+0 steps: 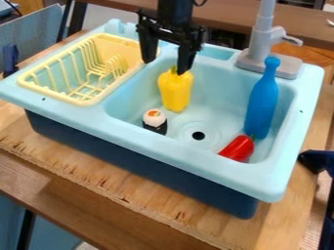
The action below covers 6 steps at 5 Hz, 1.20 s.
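Yellow pepper (175, 92) stands roughly upright in the basin of the light blue sink (163, 146), near the basin's far left corner as the camera sees it. The arm (175, 10) comes in at the top edge of the view, past the sink's far edge, and drops nearly straight down. Its black gripper (165, 66) points downward, jaws spread wide with nothing held between them; one hangs toward the yellow drying rack (85, 102) at the sink's left end, the other beside the pepper's stem, though whether it touches cannot be told. The sushi piece (155, 121) sits by the basin's near left corner. Toward the right edge, the blue bottle (262, 105) leans against the wall, the red pepper (239, 148) by its base, close to the near right corner.
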### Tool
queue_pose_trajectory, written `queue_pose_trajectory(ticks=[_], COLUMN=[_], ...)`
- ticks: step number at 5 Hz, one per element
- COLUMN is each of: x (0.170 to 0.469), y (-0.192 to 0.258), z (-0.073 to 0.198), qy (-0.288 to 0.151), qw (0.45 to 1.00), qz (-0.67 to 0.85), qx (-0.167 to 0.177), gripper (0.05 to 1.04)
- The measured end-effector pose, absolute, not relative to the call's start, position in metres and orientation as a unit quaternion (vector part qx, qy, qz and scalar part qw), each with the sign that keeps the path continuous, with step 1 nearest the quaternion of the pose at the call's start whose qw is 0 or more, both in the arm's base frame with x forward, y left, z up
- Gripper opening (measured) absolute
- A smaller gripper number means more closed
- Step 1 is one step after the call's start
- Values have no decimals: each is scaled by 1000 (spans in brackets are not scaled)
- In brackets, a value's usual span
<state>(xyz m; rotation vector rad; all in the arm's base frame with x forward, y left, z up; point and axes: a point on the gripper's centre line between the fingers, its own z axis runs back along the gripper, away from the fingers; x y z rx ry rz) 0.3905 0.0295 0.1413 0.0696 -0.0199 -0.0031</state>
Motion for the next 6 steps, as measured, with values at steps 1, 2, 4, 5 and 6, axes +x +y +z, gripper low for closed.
queue_pose_trajectory(ticks=[1,2,4,5,6], x=[391,389,383,377,372], y=[28,26,18,4,-9], z=[135,132,130,136,147], qy=[-3,1,6,-1,-15], qw=[999,1000,999,998,997], qz=[-5,-9,-27,-53,-73], qx=[32,26,19,19,19], gripper=[703,394,94,90,90])
